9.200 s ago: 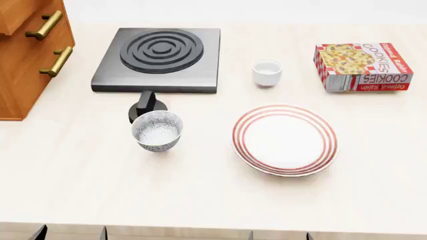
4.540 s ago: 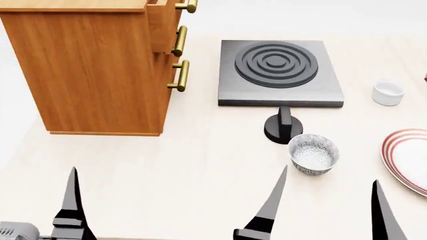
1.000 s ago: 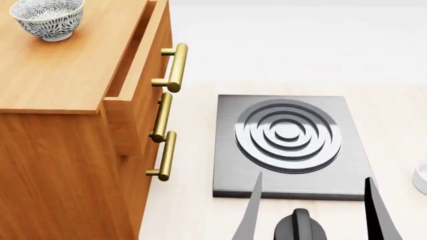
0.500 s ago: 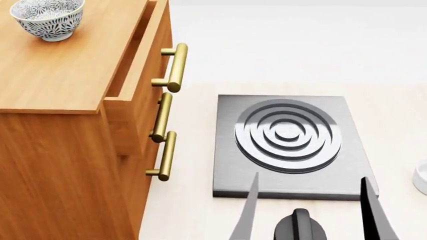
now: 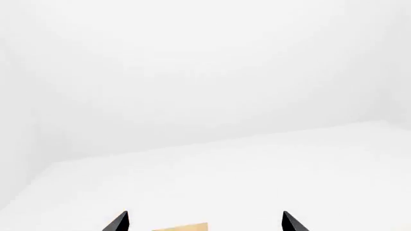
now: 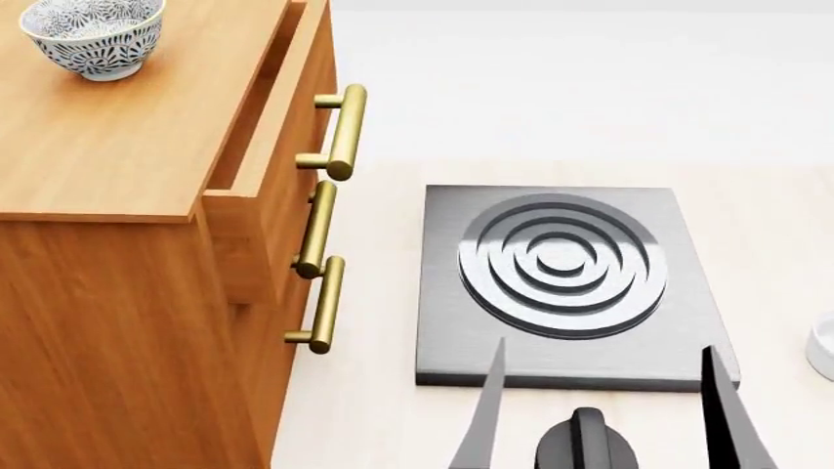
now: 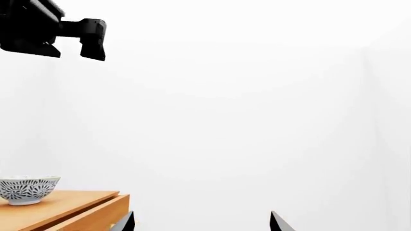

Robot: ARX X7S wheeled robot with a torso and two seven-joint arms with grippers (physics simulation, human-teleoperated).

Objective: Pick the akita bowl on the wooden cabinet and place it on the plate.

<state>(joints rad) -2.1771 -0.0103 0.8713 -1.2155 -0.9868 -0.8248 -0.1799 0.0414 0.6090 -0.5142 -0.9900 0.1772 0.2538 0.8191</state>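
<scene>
Bowl: the blue-and-white patterned bowl (image 6: pixel 94 36) stands upright on top of the wooden cabinet (image 6: pixel 131 195), near its far left corner, at about 10 o'clock in the head view; nothing touches it. The right wrist view shows the same bowl (image 7: pixel 28 189) on the cabinet top (image 7: pixel 64 207).
Cabinet: its top drawer (image 6: pixel 268 147) is pulled slightly out; three brass bar handles (image 6: pixel 342 132) line its front, facing the stove plate.
Stove plate: a dark square burner (image 6: pixel 563 278) with raised rings lies on the pale table (image 6: pixel 378 391), just beside the cabinet, at about 3 o'clock from the handles. Its black knob (image 6: pixel 587 449) sits at 6 o'clock from the burner.
Right gripper: the right gripper (image 6: pixel 600 410) shows only two pointed tips, at 6 o'clock in the head view, spread wide on either side of the knob and holding nothing.
Left gripper: the left gripper (image 5: pixel 204 222) shows two tips spread wide apart in its own wrist view, with nothing between them.
Plate: out of sight in all three views.
White rim: a small white object (image 6: pixel 822 347) is cut off at 3 o'clock.
</scene>
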